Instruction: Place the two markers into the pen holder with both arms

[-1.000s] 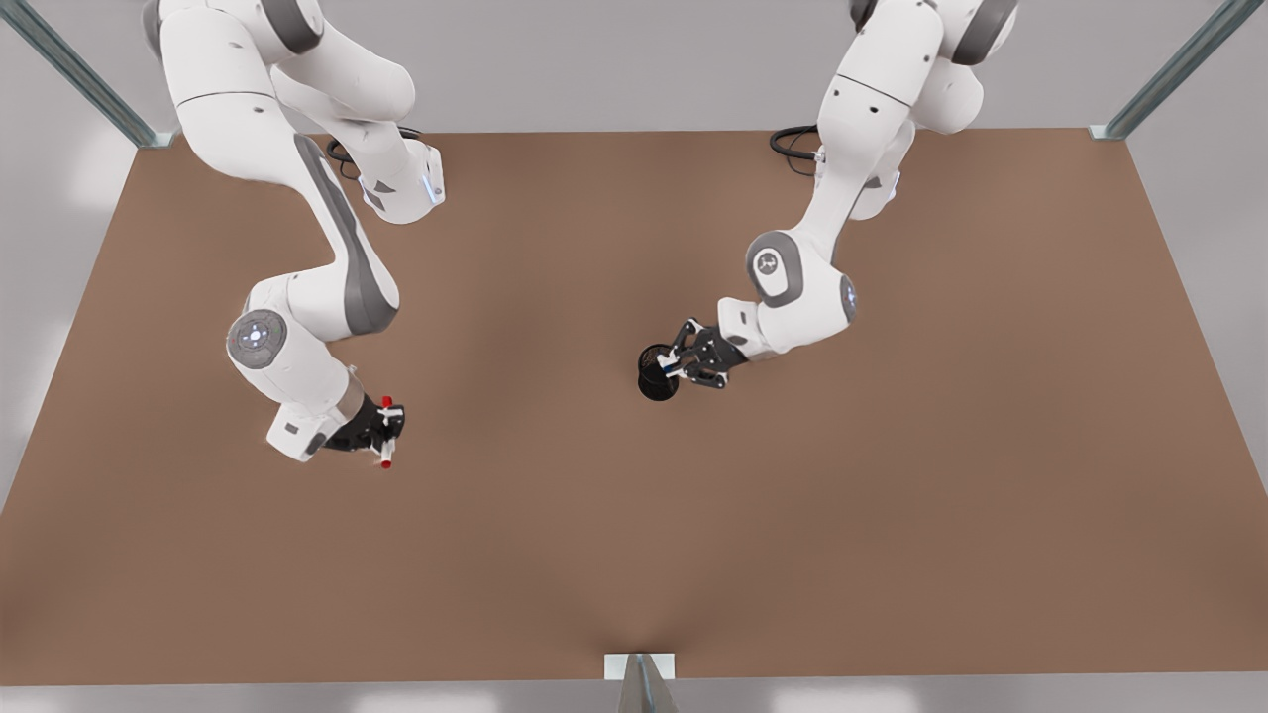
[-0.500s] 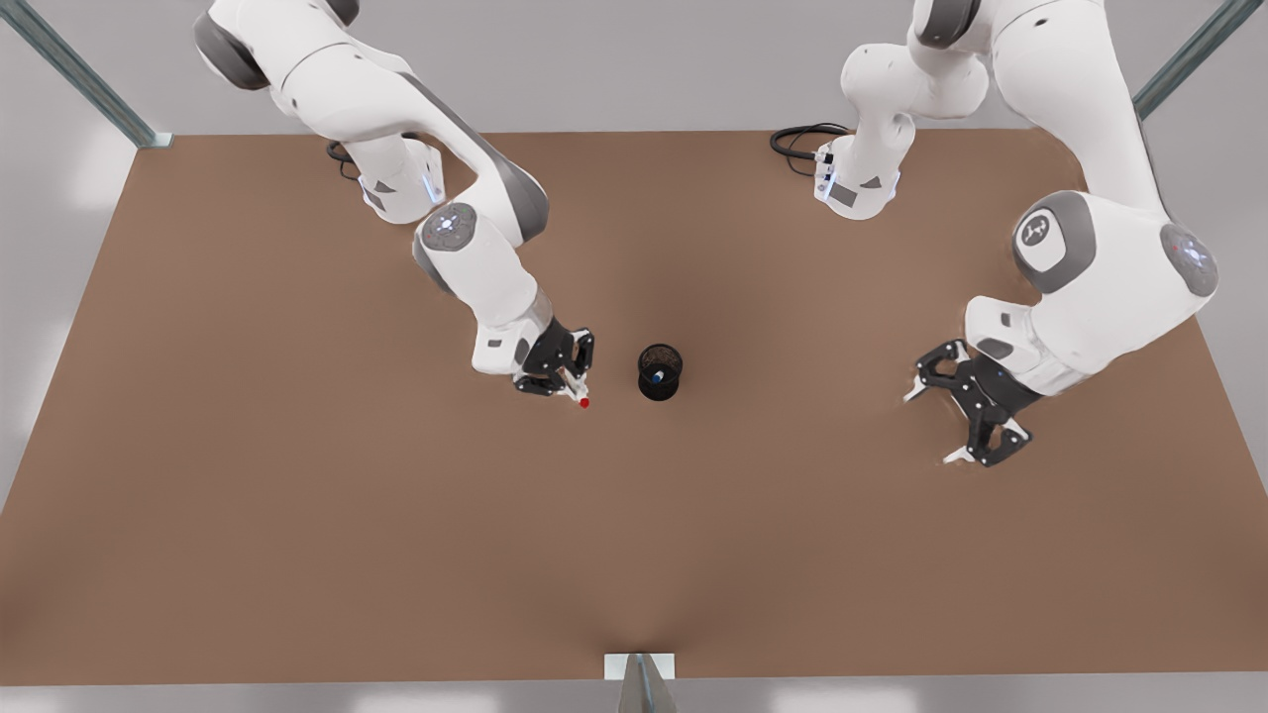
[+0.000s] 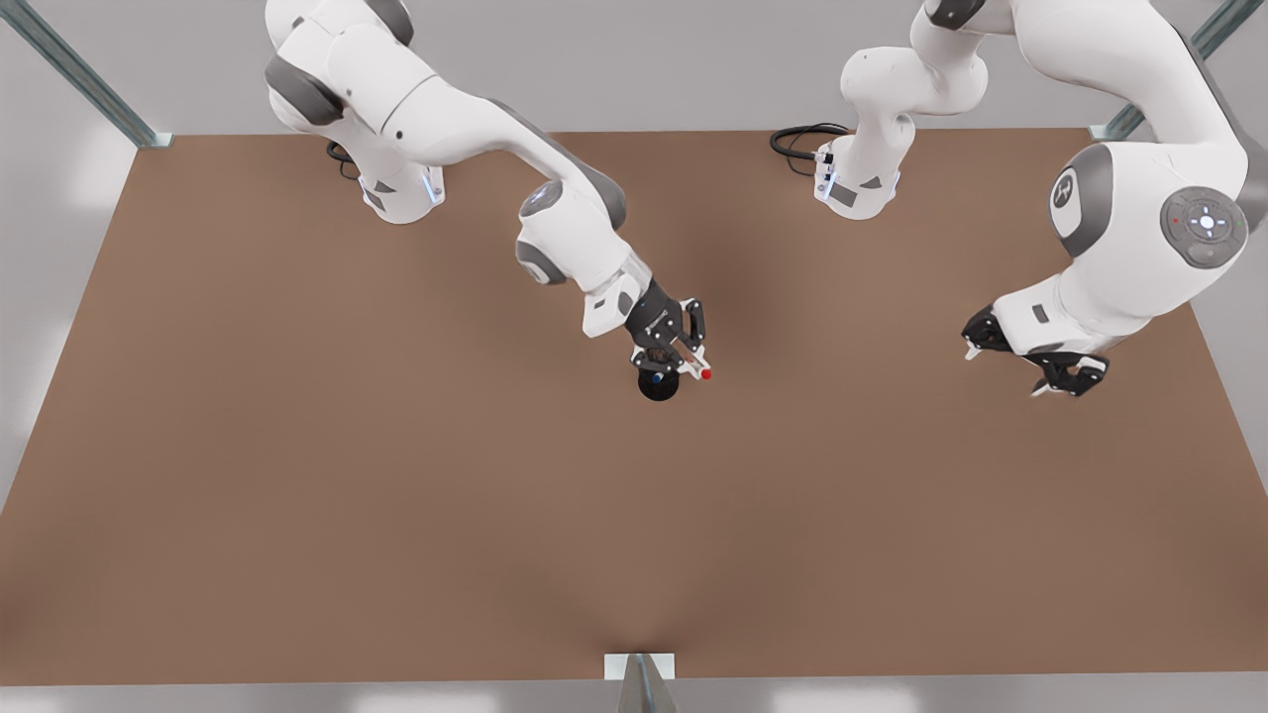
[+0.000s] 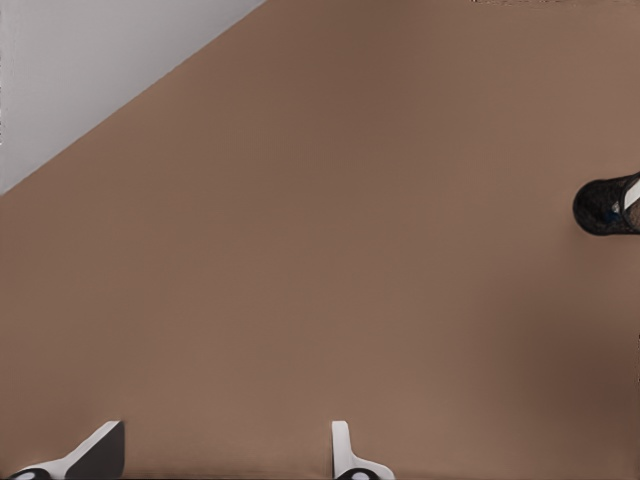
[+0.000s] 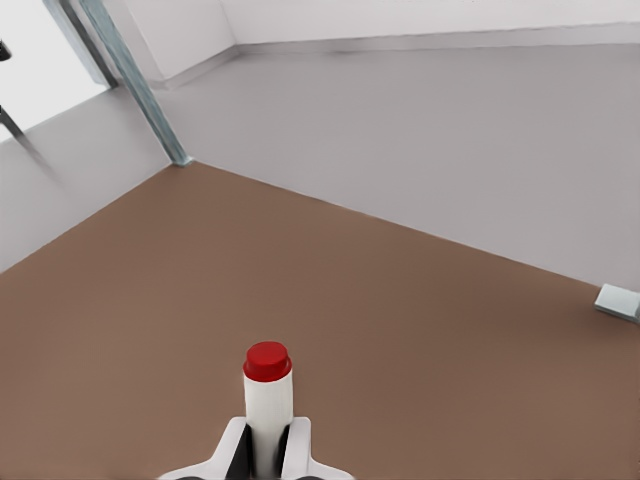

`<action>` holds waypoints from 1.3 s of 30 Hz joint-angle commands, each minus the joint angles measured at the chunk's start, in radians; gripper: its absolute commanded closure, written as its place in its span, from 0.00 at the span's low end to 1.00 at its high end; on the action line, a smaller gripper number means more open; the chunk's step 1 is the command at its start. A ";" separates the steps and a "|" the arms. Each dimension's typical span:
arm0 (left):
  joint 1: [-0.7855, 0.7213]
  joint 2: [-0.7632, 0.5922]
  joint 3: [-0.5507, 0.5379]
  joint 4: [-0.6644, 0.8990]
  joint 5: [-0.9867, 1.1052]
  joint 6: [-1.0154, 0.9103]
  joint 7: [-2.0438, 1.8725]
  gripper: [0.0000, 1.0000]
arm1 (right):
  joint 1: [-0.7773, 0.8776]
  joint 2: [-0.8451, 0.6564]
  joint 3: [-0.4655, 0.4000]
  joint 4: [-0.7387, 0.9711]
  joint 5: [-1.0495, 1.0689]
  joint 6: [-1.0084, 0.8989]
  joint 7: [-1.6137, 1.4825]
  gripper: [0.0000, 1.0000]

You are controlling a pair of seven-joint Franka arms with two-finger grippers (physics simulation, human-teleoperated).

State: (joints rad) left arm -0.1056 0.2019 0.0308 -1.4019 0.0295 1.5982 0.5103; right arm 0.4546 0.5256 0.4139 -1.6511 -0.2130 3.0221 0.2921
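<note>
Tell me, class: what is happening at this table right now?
The right gripper is shut on the red marker and hangs right over the black holder in mid-table. A blue marker already sits inside the holder. The left gripper is open, holds nothing, and waits off toward the front view's right.

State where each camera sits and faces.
Front view: overhead, looking down on the table, both arms visible.
Left wrist view: on the open left gripper, facing the table, pen holder far off.
Right wrist view: on the right gripper, looking along its gripped red marker.
Shared: front and left wrist views show the pen holder.
</note>
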 commanded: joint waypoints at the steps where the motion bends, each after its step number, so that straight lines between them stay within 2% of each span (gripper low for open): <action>1: -0.009 -0.001 0.000 0.000 0.004 -0.023 -0.518 0.00 | -0.001 0.004 -0.001 -0.009 -0.092 0.070 0.121 0.75; 10: -0.028 0.039 0.000 0.000 0.001 -0.018 -0.555 0.00 | -0.053 -0.004 -0.001 -0.173 -0.301 0.146 0.128 0.75; 14: -0.025 0.039 0.000 -0.003 0.001 -0.015 -0.555 0.00 | -0.050 -0.004 0.002 -0.199 -0.302 0.147 0.130 0.75; 39: -0.028 0.059 0.000 -0.003 -0.005 -0.001 -0.558 0.00 | -0.028 0.070 -0.001 -0.220 -0.391 0.176 0.128 0.73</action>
State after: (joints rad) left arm -0.1335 0.2612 0.0307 -1.4056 0.0239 1.5954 0.0180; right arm 0.4253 0.5967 0.4123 -1.8647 -0.6047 3.2022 0.4146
